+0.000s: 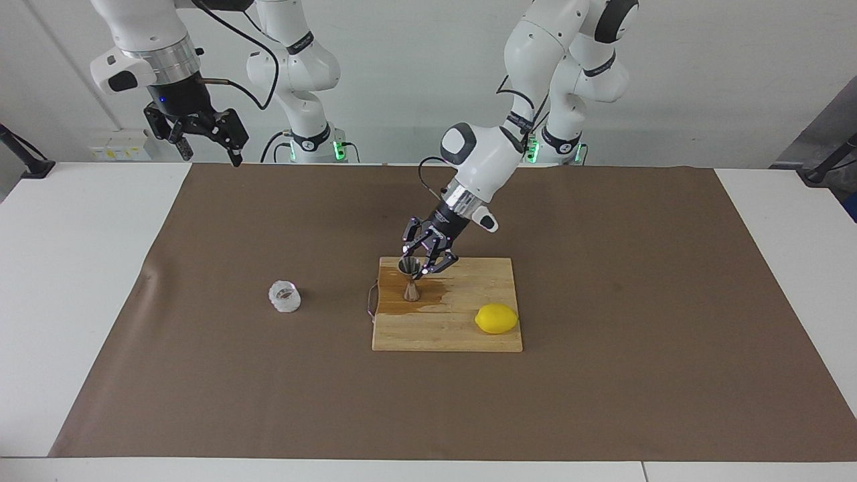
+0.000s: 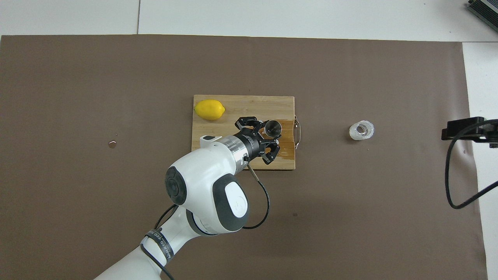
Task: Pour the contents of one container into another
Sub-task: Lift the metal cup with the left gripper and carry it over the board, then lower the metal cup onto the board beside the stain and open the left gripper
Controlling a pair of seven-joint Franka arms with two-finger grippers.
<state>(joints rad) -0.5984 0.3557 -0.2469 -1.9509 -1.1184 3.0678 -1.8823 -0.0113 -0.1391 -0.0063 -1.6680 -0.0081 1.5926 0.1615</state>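
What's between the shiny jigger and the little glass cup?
Nothing stands between the jigger and the cup: just a wet patch on the board, the board's edge handle, then bare brown mat. Both views show it.

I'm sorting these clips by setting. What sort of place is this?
Probably a robotics lab set up as a mock kitchen or bar counter: a brown mat covers a white table, with a wooden cutting board, a lemon, a metal jigger and a glass cup.
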